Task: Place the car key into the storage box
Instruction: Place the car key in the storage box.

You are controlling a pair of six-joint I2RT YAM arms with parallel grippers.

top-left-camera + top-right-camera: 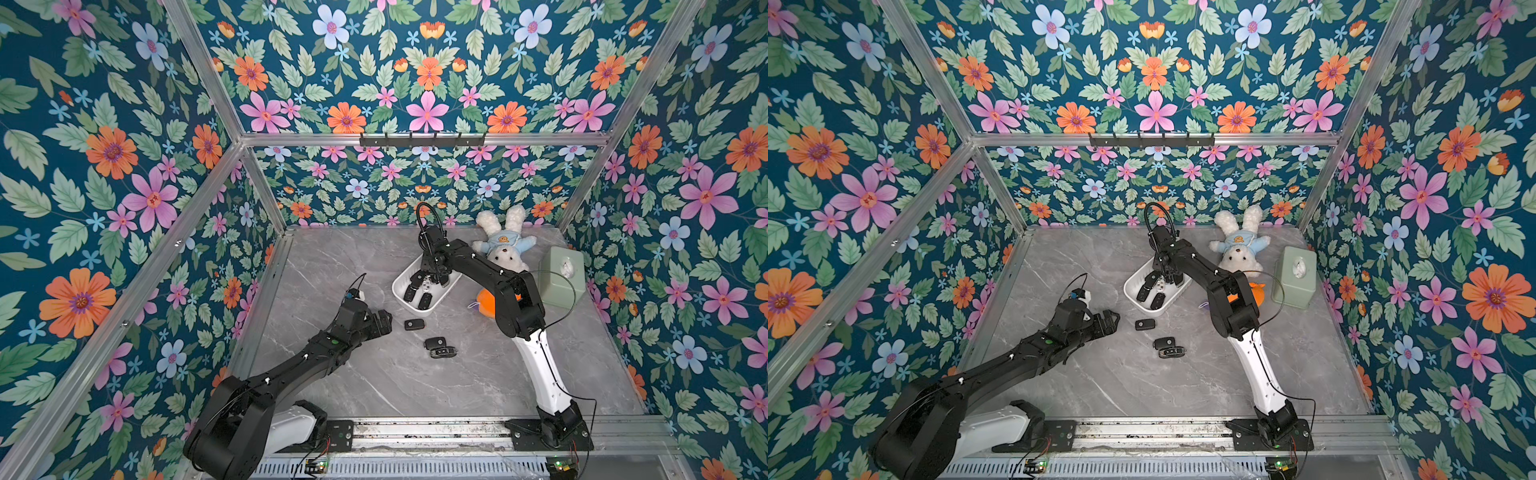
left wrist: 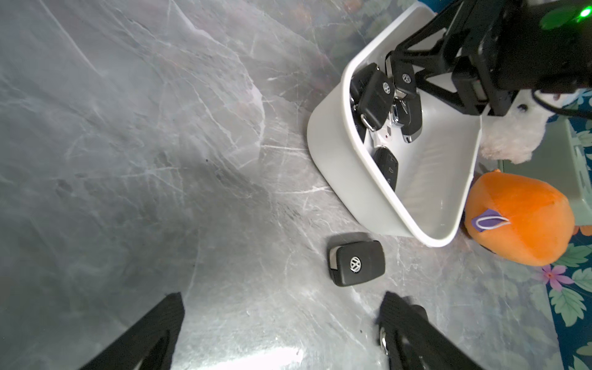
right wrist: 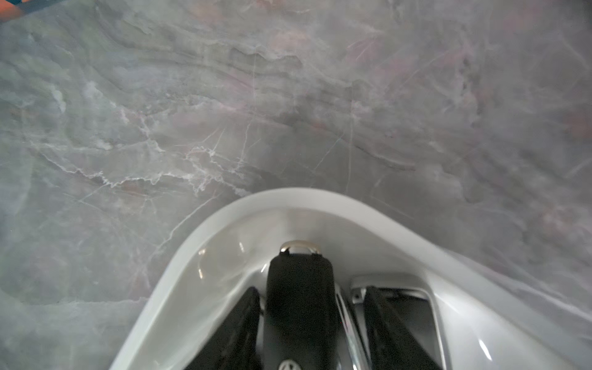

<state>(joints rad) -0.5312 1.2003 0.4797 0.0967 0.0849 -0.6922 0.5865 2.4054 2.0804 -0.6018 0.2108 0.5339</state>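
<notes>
Three car keys (image 1: 435,343) lie on the worktop (image 1: 374,386) beside the left gripper (image 2: 282,298), its jaws wide and empty. Beyond, inside the white storage box (image 2: 349,185), the right gripper (image 3: 309,290) has its jaws part-open around another car key (image 3: 299,307). The drop looks nearly done, and next comes a straight lift clear.

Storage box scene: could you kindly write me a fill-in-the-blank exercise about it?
The storage box is coloured ___.
Outside it, ___ car keys lie on the table.
The left gripper has its jaws ___.
Missing words: white; three; open.
</notes>
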